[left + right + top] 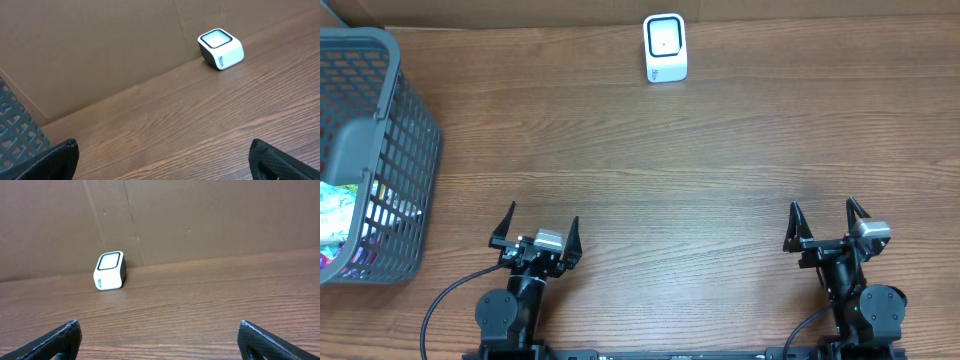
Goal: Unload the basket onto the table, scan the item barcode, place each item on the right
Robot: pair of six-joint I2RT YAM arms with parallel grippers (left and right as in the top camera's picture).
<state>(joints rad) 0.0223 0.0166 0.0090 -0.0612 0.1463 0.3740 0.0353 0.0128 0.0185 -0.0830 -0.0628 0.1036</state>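
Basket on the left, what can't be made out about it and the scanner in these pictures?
Gray mesh basket: in the overhead view the left edge cuts it off, so its full extent is unseen.
Colorful packages inside it: the mesh wall and rim hide most of them, and no barcode is readable.
White scanner: the print on its side is too small to read in any view.

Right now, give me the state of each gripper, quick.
The left gripper is open, holding nothing.
The right gripper is open, holding nothing.
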